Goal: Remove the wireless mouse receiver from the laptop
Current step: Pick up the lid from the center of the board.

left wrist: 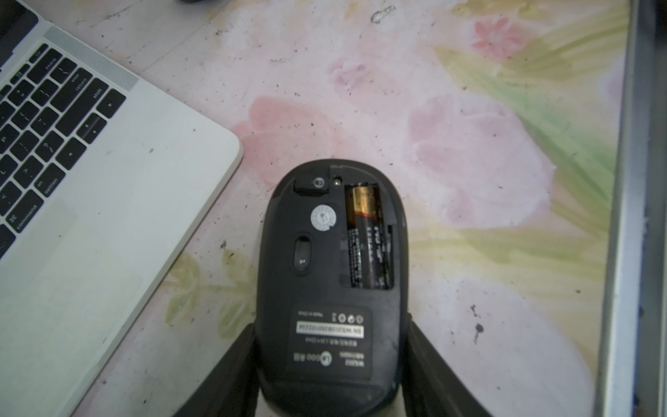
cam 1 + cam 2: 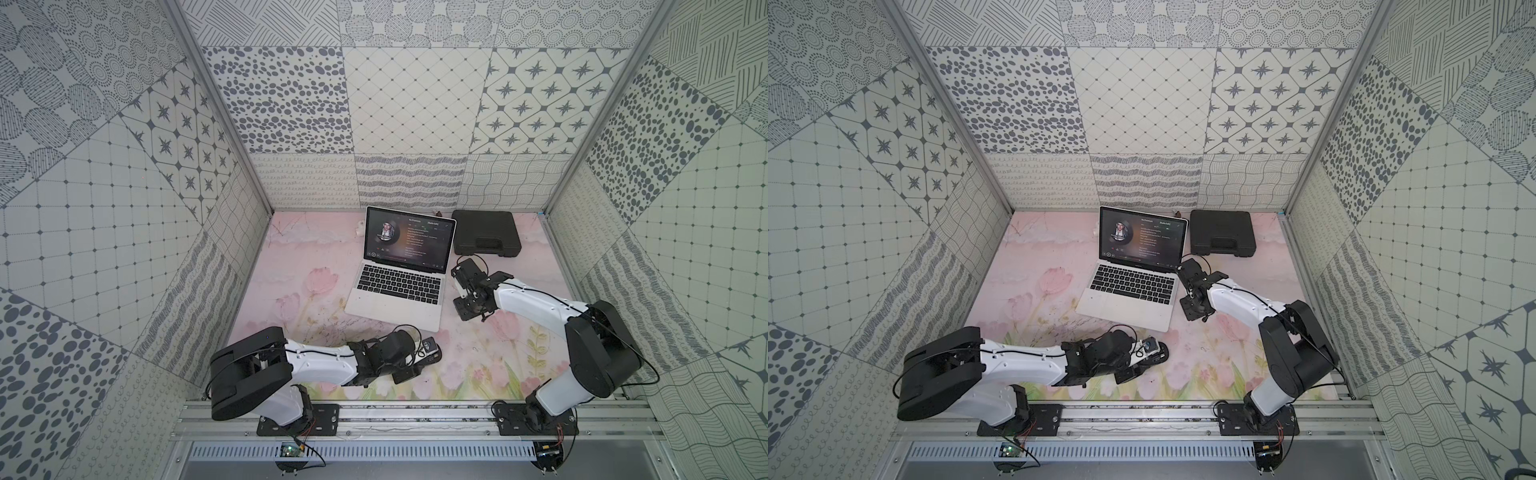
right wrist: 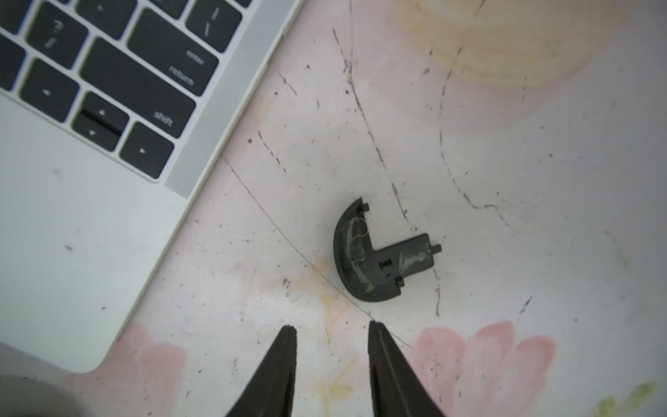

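1. Top views. The laptop (image 2: 395, 291) stands open on the tabletop (image 2: 291, 270) with its screen lit. A black plastic case (image 2: 486, 232) lies behind its right side. The left arm (image 2: 316, 361) holds a black mouse (image 2: 430, 347) belly-up just off the laptop's front right corner. The right arm (image 2: 536, 299) reaches to the laptop's right edge. The wireless mouse receiver cannot be made out in both top views. A small pale item (image 2: 359, 228) just beside the screen's left edge is too small to identify.

2. Left wrist view. The left fingers (image 1: 227, 379) are clamped on the mouse's flanks. The battery bay is uncovered, with an AA battery (image 1: 364, 234) seated in it. A small black block (image 1: 313, 183) with a round mark sits in the slot beside the bay. It is possibly a stowed receiver, but this is not confirmed.

3. Right wrist view. The right fingers (image 3: 278, 375) stand narrowly apart and empty above the tabletop. The battery cover (image 3: 375, 260) lies just ahead of them, near the laptop's right edge. No stub shows on that edge, and the port face is hidden.

4. Assessment. The receiver is judged very light, rigid, smooth and short, seated by friction alone. Grip the cap's two flat faces with the fingertips and pull straight along the port axis, without levering. Slipping off is the chief risk, and the slim laptop may slide with the pull.
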